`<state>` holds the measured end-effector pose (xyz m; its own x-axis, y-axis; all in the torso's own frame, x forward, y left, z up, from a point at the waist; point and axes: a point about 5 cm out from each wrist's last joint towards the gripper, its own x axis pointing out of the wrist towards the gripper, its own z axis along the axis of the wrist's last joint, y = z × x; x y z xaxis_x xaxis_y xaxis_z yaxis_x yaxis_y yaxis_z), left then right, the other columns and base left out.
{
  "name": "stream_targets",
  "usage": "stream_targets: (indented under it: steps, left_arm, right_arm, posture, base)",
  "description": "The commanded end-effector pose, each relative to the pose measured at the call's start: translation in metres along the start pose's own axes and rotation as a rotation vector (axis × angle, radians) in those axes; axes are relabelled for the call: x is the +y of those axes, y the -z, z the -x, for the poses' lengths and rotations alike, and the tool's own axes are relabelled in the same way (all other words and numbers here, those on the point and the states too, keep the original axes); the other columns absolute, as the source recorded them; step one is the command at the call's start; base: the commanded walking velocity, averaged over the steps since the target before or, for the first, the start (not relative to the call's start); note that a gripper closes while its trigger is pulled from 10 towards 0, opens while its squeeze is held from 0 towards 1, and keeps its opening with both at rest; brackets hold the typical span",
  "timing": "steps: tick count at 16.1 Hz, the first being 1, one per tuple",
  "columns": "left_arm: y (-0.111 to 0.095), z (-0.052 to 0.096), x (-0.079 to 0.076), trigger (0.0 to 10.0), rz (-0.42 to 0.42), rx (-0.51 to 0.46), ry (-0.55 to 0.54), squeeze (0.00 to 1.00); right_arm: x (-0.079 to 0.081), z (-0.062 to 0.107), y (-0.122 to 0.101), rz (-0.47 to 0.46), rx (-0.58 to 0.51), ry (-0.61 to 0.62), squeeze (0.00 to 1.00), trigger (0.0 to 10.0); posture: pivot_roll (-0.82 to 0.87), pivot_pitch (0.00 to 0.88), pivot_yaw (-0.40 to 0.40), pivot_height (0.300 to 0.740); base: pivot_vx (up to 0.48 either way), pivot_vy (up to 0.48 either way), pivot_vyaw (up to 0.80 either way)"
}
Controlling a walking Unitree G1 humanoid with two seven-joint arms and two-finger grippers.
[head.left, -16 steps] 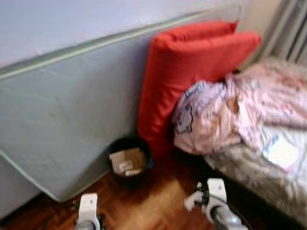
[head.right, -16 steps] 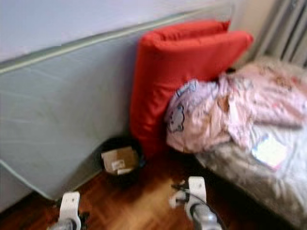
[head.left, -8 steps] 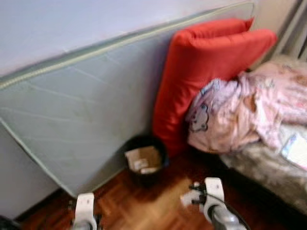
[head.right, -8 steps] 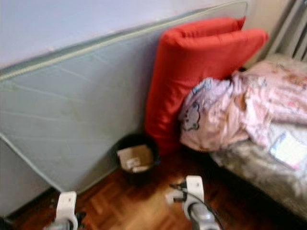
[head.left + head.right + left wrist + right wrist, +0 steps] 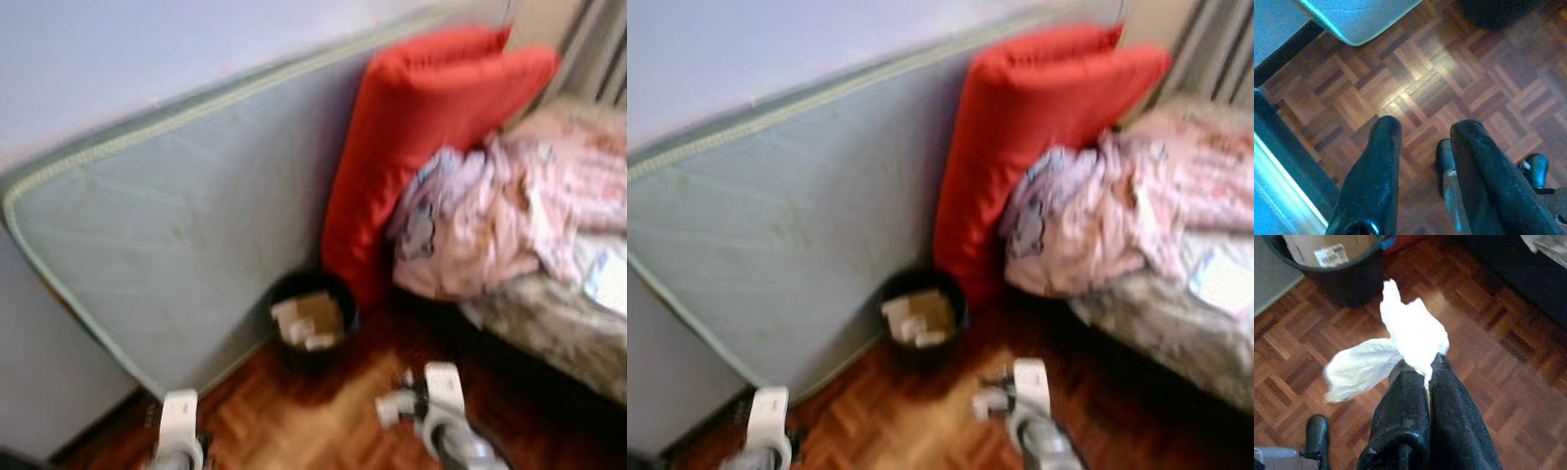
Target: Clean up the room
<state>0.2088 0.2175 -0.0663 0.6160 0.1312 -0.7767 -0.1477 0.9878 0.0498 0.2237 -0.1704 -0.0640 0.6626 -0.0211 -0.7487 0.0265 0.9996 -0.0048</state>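
Observation:
My right gripper (image 5: 1422, 374) is shut on a crumpled white tissue (image 5: 1400, 342), held low over the parquet floor. A round black bin (image 5: 313, 323) with cardboard scraps inside stands on the floor ahead, against a grey mattress (image 5: 186, 245) and a red cushion (image 5: 411, 147); the same bin (image 5: 1332, 259) lies just beyond the tissue in the right wrist view. My left gripper (image 5: 1422, 132) hangs open above bare parquet, nothing between its fingers. Both wrists (image 5: 178, 421) (image 5: 436, 397) sit at the bottom of the head views.
The grey mattress leans on its side against the wall at left. A bed (image 5: 558, 323) at right carries a heap of pink bedding (image 5: 500, 215) and a small white paper (image 5: 1220, 279). A curtain hangs at far right. Parquet floor (image 5: 333, 421) lies between me and the bin.
The whole view has shifted: the mattress's left end has come into sight and the bin sits further right in the frame. The camera moved; both arms moved a little with it.

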Motion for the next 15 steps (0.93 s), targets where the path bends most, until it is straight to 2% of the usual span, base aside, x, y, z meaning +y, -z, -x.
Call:
stream_targets:
  steps: [1,3,5,6,7,9,14,15]
  left_arm:
    - [0.0023,0.0002,-0.0042,10.0,-0.006,0.002,0.015,0.0]
    - [0.0021,0.0003,-0.0048,10.0,0.023,-0.007,0.021,0.0]
    - [0.0027,0.0002,-0.0043,10.0,0.016,0.0,0.016,0.0]
    - [0.0028,0.0002,-0.0041,10.0,0.016,0.001,0.013,0.0]
    - [0.0037,0.0002,-0.0038,10.0,0.006,0.011,0.007,0.0]
    - [0.0035,0.0003,-0.0046,10.0,0.016,0.008,0.017,0.0]
    - [0.0032,0.0002,-0.0044,10.0,0.008,0.007,0.014,0.0]
    - [0.003,0.0002,-0.0043,10.0,0.005,0.006,0.013,0.0]
  right_arm:
    - [-0.0034,-0.0002,-0.0021,0.002,-0.003,0.008,0.0,10.0]
    - [-0.0034,-0.0002,-0.0021,0.005,-0.002,0.006,0.0,10.0]
    - [-0.0029,-0.0004,-0.0027,0.031,-0.001,-0.005,0.0,10.0]
    - [-0.0028,-0.0004,-0.0028,0.039,0.001,-0.01,0.0,10.0]
    - [-0.0032,-0.0004,-0.0024,0.046,0.006,-0.007,0.0,10.0]
    - [-0.0035,-0.0002,-0.0017,0.011,0.005,0.003,0.0,10.0]
    - [-0.0039,-0.0004,-0.0031,0.045,-0.001,0.0,0.0,10.0]
    - [-0.004,-0.0003,-0.0043,0.042,-0.016,0.004,0.0,10.0]
  posture:
    - [-0.04,0.0,-0.019,0.74]
    - [-0.04,0.0,-0.02,0.74]
    - [-0.04,0.0,-0.018,0.74]
    - [-0.04,0.0,-0.02,0.74]
    - [-0.04,0.0,-0.021,0.74]
    - [-0.04,0.0,-0.021,0.74]
    - [-0.04,0.0,-0.021,0.74]
    - [-0.04,0.0,-0.021,0.74]
  base:
    - [0.0,0.0,0.0]
    - [0.0,0.0,0.0]
    - [0.0,0.0,0.0]
    - [0.0,0.0,0.8]
    - [0.244,0.0,0.8]
    - [0.324,0.0,0.0]
    - [0.4,0.0,0.0]
    - [0.412,0.0,0.8]
